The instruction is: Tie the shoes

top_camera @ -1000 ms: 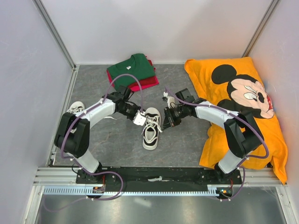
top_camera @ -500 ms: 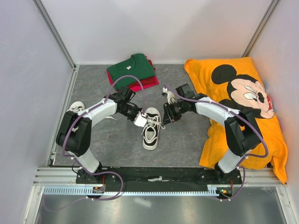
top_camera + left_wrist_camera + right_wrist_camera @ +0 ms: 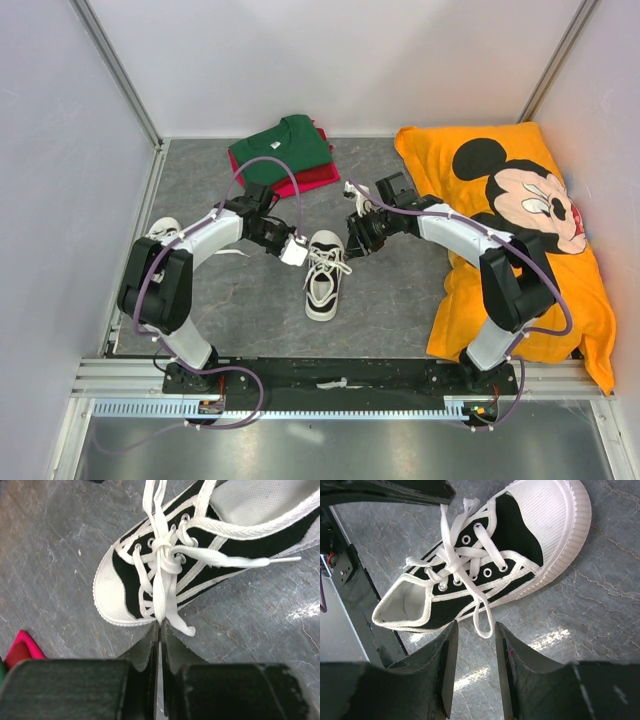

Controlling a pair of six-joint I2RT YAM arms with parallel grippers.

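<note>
Lace (image 3: 159,587) pinched tight in left gripper (image 3: 160,629), running up to shoe (image 3: 107,591). Jaws of right gripper (image 3: 476,662) parted, a lace loop between.

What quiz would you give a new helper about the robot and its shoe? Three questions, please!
1. True or false: the left gripper is shut on a white lace.
2. What lies on the red shirt? A) green shirt B) blue towel C) book
3. Fill in: the right gripper, beside the shoe, is ____.
Key: 1 true; 2 A; 3 open.
</note>
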